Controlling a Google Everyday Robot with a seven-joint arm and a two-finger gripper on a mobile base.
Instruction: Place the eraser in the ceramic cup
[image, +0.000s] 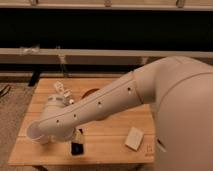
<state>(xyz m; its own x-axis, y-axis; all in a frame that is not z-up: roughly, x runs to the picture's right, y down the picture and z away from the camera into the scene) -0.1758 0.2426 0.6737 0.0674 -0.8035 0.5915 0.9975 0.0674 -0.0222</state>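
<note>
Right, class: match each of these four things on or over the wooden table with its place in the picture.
Things:
1. small flat black rectangular eraser
2. pale beige square block
3. small white ceramic cup
4. end effector

Places:
A. front left, partly hidden by the arm
B. front right
C. high above the eraser, open
D. near the front edge, left of centre

Pairs: 1-D, 2-B, 3-A, 4-C

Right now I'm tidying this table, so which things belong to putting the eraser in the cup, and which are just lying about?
For the job: eraser; ceramic cup, half hidden by the arm; gripper, open, high above the eraser.
Lying about: beige block; orange bowl, partly hidden; white packet.
</note>
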